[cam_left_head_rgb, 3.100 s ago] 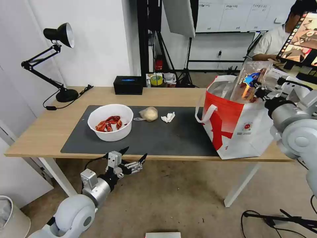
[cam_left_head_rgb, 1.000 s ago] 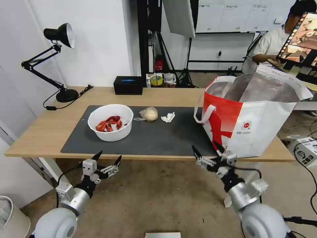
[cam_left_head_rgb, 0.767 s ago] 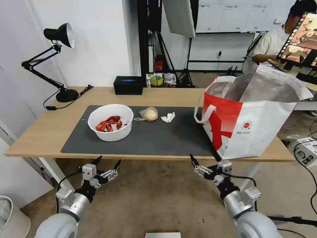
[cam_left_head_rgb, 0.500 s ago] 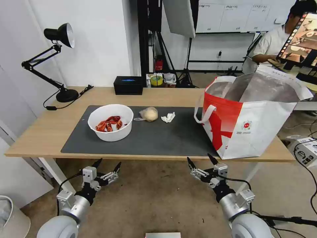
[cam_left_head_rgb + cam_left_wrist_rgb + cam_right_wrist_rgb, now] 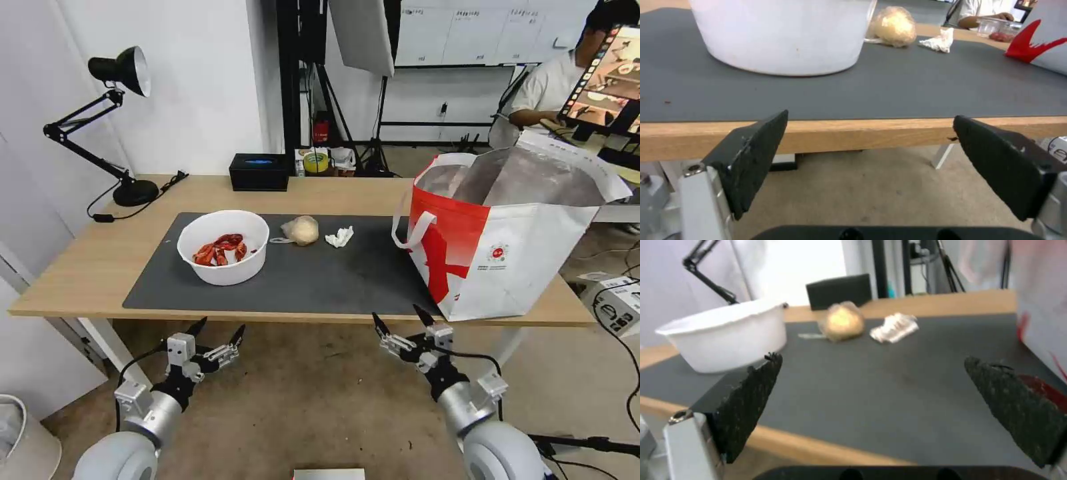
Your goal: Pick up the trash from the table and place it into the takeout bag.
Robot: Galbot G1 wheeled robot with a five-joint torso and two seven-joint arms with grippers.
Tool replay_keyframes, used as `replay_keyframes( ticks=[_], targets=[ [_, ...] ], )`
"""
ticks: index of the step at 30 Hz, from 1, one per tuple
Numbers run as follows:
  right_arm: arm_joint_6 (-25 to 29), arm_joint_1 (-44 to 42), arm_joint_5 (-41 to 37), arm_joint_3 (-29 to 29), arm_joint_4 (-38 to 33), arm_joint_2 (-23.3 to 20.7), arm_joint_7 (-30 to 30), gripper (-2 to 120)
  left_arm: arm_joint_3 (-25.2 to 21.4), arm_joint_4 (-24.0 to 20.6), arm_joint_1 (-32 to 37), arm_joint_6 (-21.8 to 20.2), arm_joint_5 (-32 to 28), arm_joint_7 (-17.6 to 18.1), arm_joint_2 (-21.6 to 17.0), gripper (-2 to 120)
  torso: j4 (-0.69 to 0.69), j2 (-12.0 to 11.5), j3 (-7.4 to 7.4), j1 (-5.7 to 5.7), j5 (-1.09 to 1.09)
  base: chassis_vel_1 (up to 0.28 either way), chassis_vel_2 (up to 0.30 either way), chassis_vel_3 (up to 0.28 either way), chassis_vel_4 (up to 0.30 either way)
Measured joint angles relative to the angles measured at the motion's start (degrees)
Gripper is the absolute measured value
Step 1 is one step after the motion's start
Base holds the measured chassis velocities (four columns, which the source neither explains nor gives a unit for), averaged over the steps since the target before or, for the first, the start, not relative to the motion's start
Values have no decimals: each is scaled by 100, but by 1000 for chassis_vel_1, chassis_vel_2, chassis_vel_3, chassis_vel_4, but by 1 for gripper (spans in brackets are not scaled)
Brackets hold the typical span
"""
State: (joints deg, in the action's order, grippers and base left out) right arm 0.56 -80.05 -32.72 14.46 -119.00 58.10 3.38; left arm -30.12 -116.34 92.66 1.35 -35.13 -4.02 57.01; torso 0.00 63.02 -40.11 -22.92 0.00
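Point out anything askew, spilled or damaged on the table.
Nothing stands out. The bowl, bagged lump and tissue sit on the mat; the takeout bag stands upright and open.

takeout bag (image 5: 507,260) interior contents hidden behind its front wall, bowl (image 5: 782,33) top cropped in left wrist view, tissue (image 5: 894,327) blurred in right wrist view
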Motion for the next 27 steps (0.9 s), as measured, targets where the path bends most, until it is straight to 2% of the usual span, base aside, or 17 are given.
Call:
replay_keyframes(
  ticks=[14, 18, 24, 27],
  targets=[
    [-512, 1483, -233, -924, 484, -188, 150, 100, 18, -24, 18, -15, 36, 10, 79, 100, 0, 0, 0, 0, 1, 0, 0, 0, 0],
    [-1187, 2348, -207, -1391, 707, 1, 703, 100, -3, -26, 38, -17, 82, 13, 138, 100, 0, 0, 0, 0, 0, 0, 0, 0, 0],
    [-1606, 3005, -181, -1793, 1066, 292, 1204, 100, -42, -36, 103, -17, 162, -60, 194, 100, 0, 0, 0, 0, 0, 0, 0, 0, 0],
    [-1892, 3698, -211, -2231, 1717, 678, 1911, 100, -51, -11, 114, -15, 209, -84, 263, 100, 1, 0, 0, 0, -1, 0, 0, 0, 0]
  ],
)
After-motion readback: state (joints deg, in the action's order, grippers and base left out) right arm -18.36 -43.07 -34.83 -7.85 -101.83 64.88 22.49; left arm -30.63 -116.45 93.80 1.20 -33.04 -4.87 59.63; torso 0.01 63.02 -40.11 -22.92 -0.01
